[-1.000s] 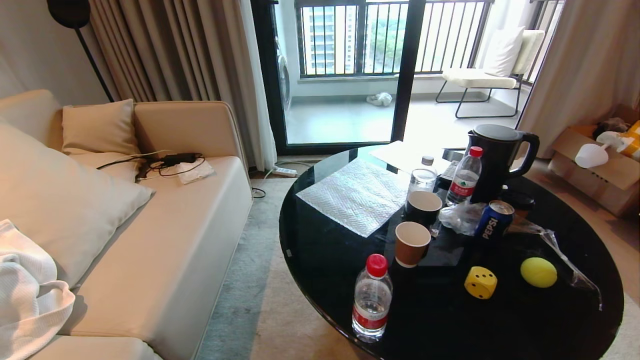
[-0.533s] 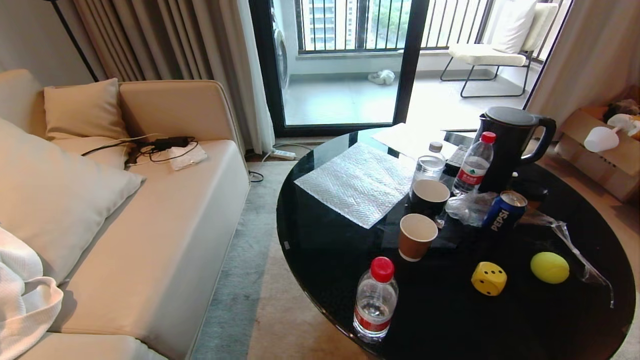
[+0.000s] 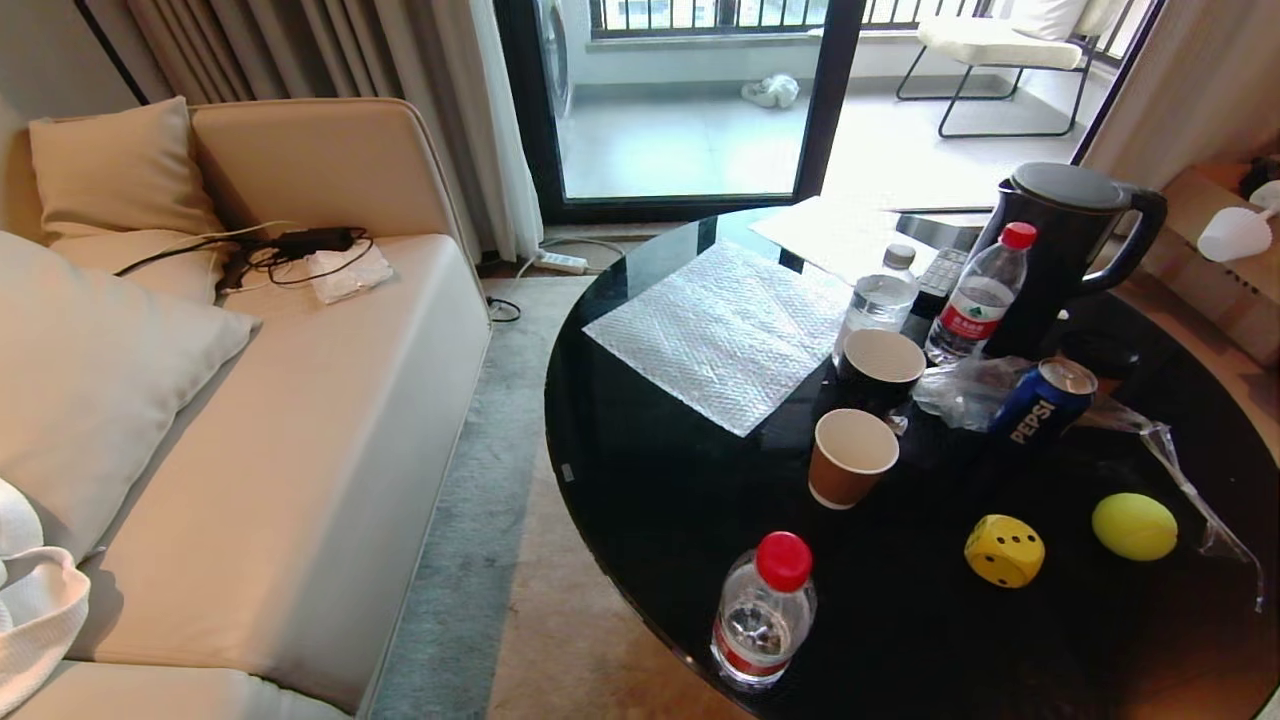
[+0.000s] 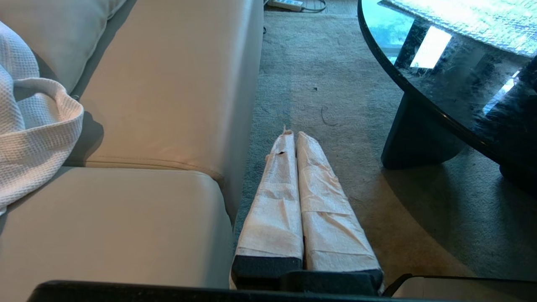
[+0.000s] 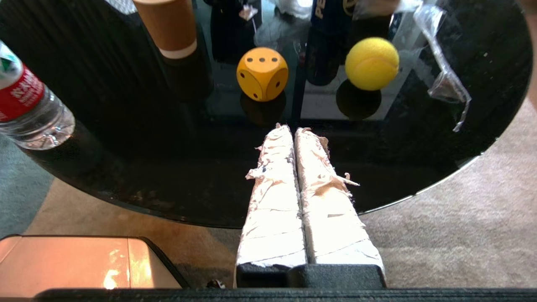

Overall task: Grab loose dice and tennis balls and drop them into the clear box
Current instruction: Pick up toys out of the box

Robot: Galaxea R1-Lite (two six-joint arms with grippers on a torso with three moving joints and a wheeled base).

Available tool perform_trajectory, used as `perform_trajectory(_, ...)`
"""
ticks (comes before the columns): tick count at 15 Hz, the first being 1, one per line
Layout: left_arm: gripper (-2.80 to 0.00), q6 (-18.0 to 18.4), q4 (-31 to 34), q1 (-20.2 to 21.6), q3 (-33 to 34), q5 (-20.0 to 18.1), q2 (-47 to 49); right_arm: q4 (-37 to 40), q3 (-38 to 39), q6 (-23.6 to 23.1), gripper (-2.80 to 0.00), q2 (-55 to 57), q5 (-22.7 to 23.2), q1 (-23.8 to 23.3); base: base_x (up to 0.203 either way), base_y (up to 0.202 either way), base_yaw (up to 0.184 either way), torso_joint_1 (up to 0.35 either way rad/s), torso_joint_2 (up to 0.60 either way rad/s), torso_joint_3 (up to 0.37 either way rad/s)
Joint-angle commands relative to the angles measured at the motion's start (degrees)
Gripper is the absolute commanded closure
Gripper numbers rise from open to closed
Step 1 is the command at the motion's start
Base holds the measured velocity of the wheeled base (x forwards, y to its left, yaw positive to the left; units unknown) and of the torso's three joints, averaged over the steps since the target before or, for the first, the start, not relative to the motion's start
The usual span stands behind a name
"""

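The right gripper hangs over the near edge of the table, its taped fingers pressed together and holding nothing. To do the pickup well, they should part wide before descending and straddle the yellow die squarely on two flat faces. That die lies just beyond the fingertips, apart from them; the tennis ball sits beside the die. The left gripper is likewise closed and empty, parked over the carpet. No clear box shows.

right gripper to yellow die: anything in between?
Nothing. In the right wrist view, only bare black tabletop lies between the shut right gripper and the yellow die; the tennis ball sits off to the side.
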Motion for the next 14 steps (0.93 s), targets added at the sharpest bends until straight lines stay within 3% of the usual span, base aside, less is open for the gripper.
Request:
perform_trajectory(1, 0.0, -0.02, 0.0, 0.0, 0.09, 0.03, 0.0, 0.07, 0.01, -0.03, 0.0, -0.01, 0.02, 0.0, 0.0, 0.0, 0.0, 0.002, 0.0, -0.198)
perform_trajectory(6, 0.0, 0.07, 0.0, 0.0, 0.09, 0.03, 0.0, -0.1, 0.1, 0.06, 0.0, -0.01, -0.24, 0.0, 0.0, 0.0, 0.0, 0.005, 0.0, -0.157)
perform_trajectory(14, 0.0, 0.07, 0.0, 0.0, 0.09, 0.03, 0.0, -0.1, 0.1, 0.06, 0.0, -0.01, -0.24, 0.0, 0.0, 0.0, 0.0, 0.001, 0.0, -0.005)
